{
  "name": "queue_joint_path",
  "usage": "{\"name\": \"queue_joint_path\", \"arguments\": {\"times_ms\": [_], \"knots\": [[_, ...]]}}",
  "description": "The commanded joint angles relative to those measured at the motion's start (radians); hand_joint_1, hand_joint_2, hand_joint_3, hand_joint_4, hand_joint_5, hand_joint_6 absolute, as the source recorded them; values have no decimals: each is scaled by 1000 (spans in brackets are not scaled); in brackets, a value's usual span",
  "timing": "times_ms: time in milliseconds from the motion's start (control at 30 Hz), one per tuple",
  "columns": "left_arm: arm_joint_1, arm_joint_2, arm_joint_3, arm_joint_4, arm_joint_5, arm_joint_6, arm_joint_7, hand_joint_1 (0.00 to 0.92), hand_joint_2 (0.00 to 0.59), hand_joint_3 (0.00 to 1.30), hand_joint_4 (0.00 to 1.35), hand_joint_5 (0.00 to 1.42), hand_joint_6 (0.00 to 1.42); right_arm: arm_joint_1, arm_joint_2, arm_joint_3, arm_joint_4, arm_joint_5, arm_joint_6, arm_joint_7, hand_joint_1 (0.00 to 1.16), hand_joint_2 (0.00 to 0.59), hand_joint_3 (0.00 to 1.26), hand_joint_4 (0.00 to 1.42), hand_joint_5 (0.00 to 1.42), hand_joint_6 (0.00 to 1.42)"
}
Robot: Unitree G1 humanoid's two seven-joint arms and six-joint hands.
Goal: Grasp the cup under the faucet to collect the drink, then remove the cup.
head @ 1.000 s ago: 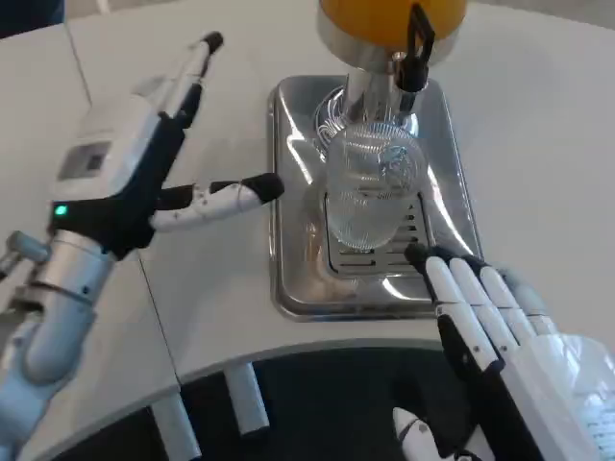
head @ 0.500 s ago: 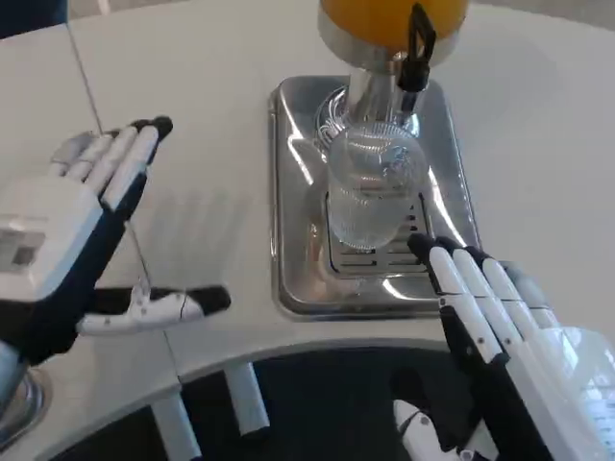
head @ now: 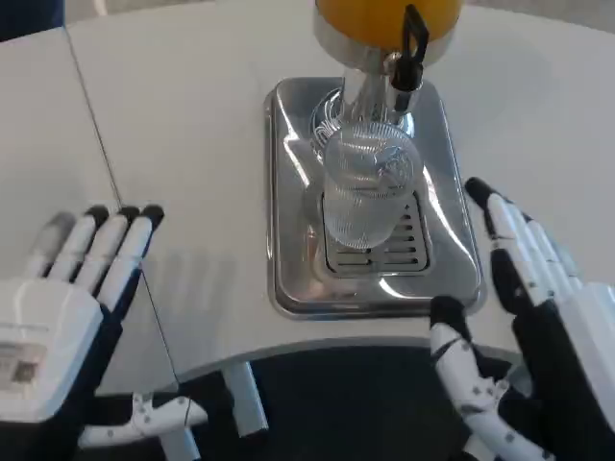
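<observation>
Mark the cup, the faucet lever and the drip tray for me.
cup (head: 363, 197), head view, on its ribbed clear wall.
faucet lever (head: 413, 43), head view, on the black handle.
drip tray (head: 288, 192), head view, on the bare metal left of the cup.

We see a bright, evenly lit scene, the white desk (head: 192, 115) close to washed out. Glare streaks the steel drip tray (head: 288, 163) at nine and six o'clock of the ribbed clear cup (head: 365, 197), which catches pale highlights. A soft striped shadow lies beside the left hand (head: 67, 307) at eight o'clock. The nearest fingers (head: 524, 254) look slightly soft at four o'clock.
</observation>
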Motion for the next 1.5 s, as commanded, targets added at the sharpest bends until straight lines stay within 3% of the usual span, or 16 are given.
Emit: {"name": "queue_joint_path", "arguments": {"times_ms": [33, 333, 700, 933, 1333, 1500], "knots": [[30, -18, -18, 4, -7, -8, -14, 0, 0, 0, 0, 0, 0, -108, 26, -30, 32, 54, 91, 18, 1, 549, 0, 0, 0, 0], [27, -56, -60, -7, -21, -9, -44, 0, 0, 0, 0, 0, 0, -386, 7, -69, 99, 134, 224, 20, 0, 586, 0, 0, 0, 0], [7, -75, -75, -15, -29, -8, -63, 0, 0, 0, 0, 0, 2, -577, 7, -59, 149, 167, 271, -4, 0, 586, 0, 0, 0, 0], [6, -88, -80, -25, -27, -7, -72, 0, 0, 0, 0, 0, 8, -675, 23, -61, 199, 188, 303, -64, 0, 586, 0, 0, 0, 0], [-1, -94, -96, -6, -22, -13, -75, 0, 1, 0, 0, 0, 11, -763, 21, -46, 386, 276, 220, -230, 0, 586, 0, 0, 0, 0], [-2, -92, -105, -5, -23, -7, -84, 0, 0, 0, 0, 0, 12, -773, 32, -7, 425, 297, 210, -264, 0, 586, 0, 0, 0, 0]]}}
